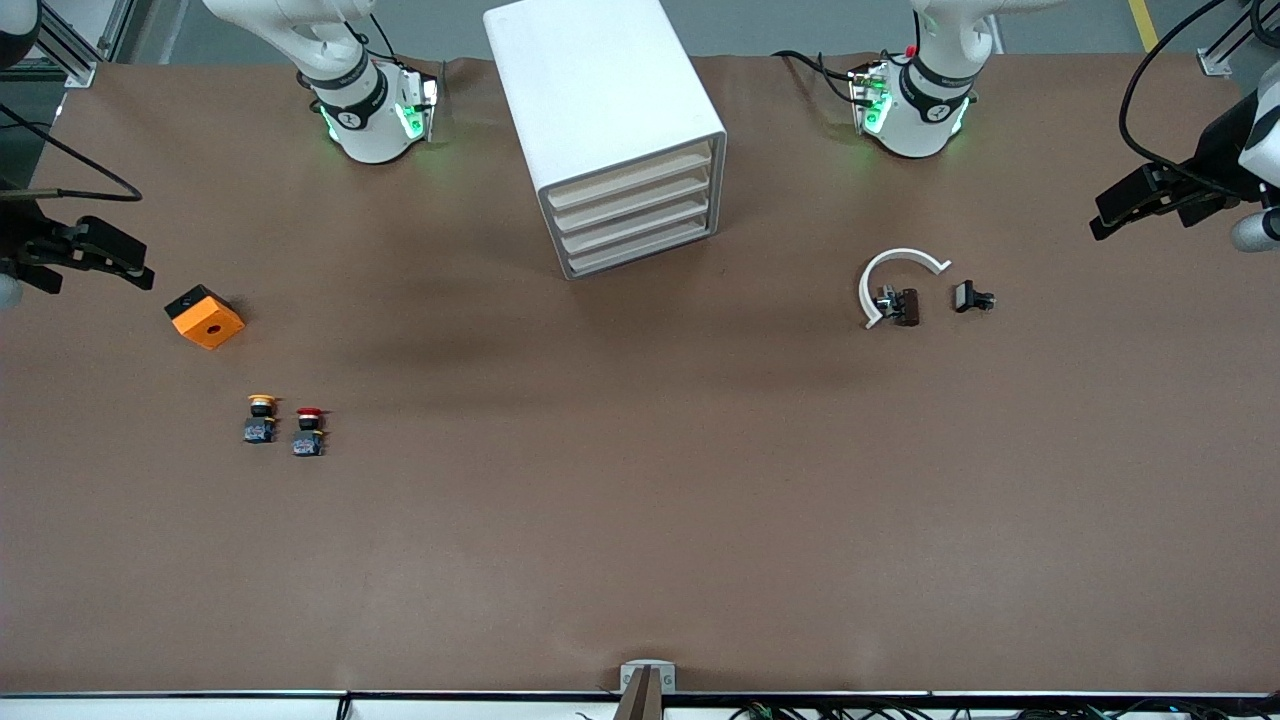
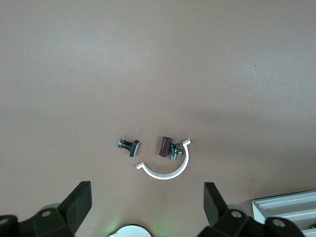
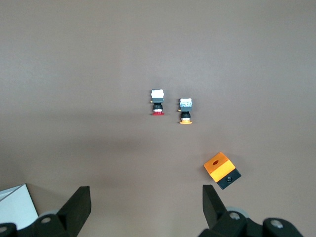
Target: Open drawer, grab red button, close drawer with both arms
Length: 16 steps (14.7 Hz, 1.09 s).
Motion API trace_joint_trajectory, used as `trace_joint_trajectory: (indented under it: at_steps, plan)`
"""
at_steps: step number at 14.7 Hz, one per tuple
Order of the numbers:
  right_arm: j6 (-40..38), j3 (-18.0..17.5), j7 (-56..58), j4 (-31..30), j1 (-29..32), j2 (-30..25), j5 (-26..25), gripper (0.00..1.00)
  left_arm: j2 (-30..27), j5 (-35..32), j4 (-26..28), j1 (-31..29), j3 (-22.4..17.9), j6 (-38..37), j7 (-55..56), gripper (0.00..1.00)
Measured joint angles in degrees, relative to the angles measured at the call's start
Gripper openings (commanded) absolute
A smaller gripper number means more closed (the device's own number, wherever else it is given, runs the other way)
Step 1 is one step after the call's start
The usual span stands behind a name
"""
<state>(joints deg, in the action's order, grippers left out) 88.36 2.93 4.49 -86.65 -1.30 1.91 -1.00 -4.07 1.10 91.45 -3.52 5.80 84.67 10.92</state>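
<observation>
Both grippers [image 2: 145, 207] [image 3: 145, 207] stood wide, empty | drawer [image 1: 633, 180] shut, upper centre; button [image 1: 309, 431] lower left of the frame

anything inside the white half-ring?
Yes: a small brown-and-metal part lies within the white half-ring, near one end. Another small dark part lies outside it. What lies beneath the brown part is hidden.

brown table [image 1: 640, 520] bears cabinet [image 1: 600, 100], buttons, cube.

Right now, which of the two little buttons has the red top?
The red-capped button does. It stands beside the yellow-capped button, on the side toward the white cabinet, and slightly nearer the front camera.
</observation>
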Motion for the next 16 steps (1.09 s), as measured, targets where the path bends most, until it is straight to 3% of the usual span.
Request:
trace_joint_trajectory:
  at_steps: [16]
  plan:
    - [-2.47,-0.33,0.00,2.98,-0.07,0.28,0.05,1.00,-0.82,0.00,1.46,0.23,0.04,0.65,0.00,1.00]
